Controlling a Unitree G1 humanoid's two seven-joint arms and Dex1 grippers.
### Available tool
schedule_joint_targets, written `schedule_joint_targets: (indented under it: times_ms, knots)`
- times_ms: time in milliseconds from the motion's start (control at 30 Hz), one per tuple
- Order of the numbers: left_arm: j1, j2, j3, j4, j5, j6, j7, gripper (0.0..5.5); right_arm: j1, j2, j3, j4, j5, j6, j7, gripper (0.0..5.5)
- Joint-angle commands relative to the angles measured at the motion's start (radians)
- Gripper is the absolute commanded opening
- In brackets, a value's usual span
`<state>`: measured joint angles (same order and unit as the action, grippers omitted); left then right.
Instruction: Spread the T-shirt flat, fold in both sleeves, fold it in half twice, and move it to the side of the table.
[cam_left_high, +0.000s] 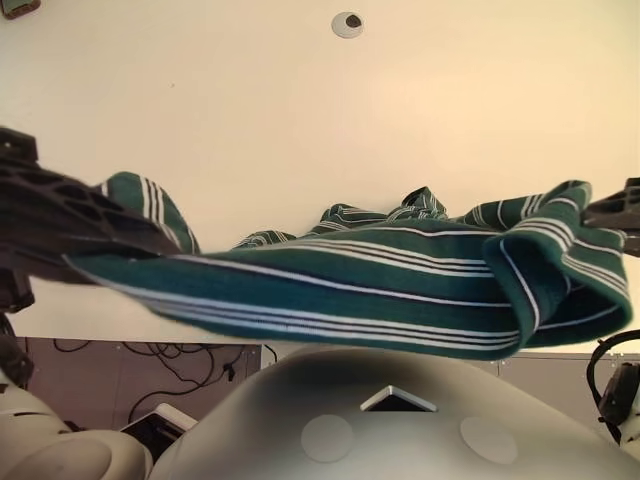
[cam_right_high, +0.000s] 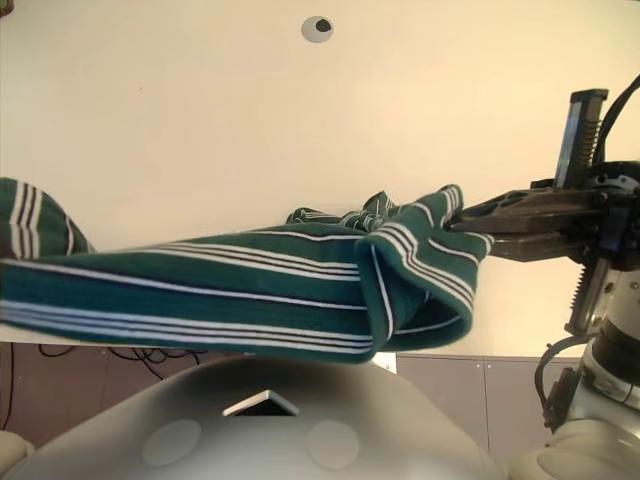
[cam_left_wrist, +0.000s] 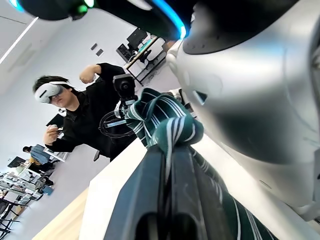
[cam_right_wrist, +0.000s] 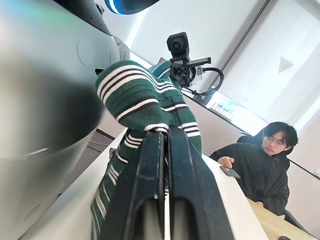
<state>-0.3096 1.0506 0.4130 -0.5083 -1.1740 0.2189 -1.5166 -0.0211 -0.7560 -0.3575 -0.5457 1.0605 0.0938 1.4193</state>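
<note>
Cream tabletop fills the head views, smooth and pale, with a round grey cable grommet set into it near the far edge.

Along the near edge of that table the green T-shirt with white stripes is stretched into a long band. Its long axis runs from the robot's left to its right, roughly parallel to the table's near edge, and the white stripes follow the same line. A bunched ridge of the cloth shows behind the middle of the band, against the tabletop. At the left end the fabric humps up beside the arm. At the right end it curls round on itself in a thick rolled fold (the stripes bend sharply there).

The left gripper has its two black fingers pressed together on the shirt's left end, with a knot of striped cloth bulging just past the tips. The right gripper is likewise clamped on the right end, its fingers closed with the folded fabric pinched between them and draping over the tips. From the head, this gripper sits level, pointing inward toward the shirt.
</note>
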Motion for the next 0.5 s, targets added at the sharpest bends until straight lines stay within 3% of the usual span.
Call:
schedule_joint_targets:
  times_ms: [33, 267, 467, 500]
  knots:
    - [-0.064, -0.017, -0.006, 0.027, -0.022, 0.040, 0.022, 0.00, -0.035, 0.013, 0.006, -0.001, 0.024, 0.026, -0.017, 0.03]
    - [-0.230, -0.151, -0.227, 0.238, 0.402, -0.145, 0.090, 0.00, -0.184, 0.094, 0.133, 0.150, -0.277, -0.057, -0.188, 0.03]
    - [-0.427, -0.220, -0.311, 0.550, 0.744, -0.391, 0.189, 0.00, -0.395, 0.178, 0.235, 0.368, -0.521, -0.108, -0.381, 0.03]
    - [-0.391, -0.222, -0.321, 0.561, 0.822, -0.462, 0.220, 0.00, -0.426, 0.190, 0.255, 0.414, -0.571, -0.119, -0.411, 0.03]
